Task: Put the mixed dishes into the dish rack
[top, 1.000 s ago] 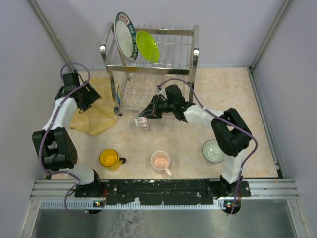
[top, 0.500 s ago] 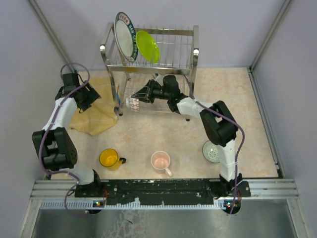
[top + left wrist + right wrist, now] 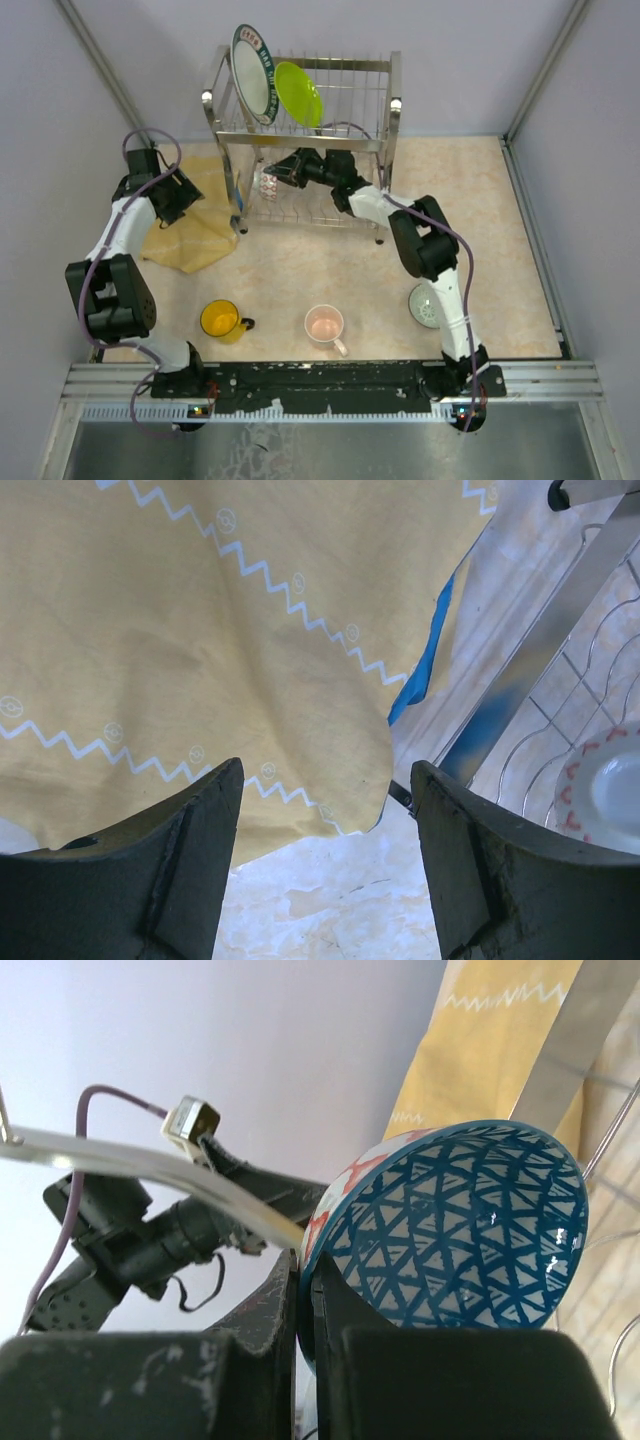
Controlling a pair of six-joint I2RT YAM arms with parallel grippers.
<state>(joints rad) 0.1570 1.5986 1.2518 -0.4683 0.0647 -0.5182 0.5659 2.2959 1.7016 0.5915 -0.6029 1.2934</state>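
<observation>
1. Since a second ago, our right pincer has carried the blue patterned bowl from above the surface into the lower tier of the dish rack, at its left end.
2. We see its jaws closed on the bowl's rim.
3. Our left pincer hangs open over the yellow cloth, holding nothing.

- Left arm and right arm: white link shells between bulky black joints.
- A thin purple cable loops along each arm.
- Black base rail across the bottom of the frame.
- Left gripper's fingers and right gripper's fingers: dark grey, blocky, scuffed.
</observation>
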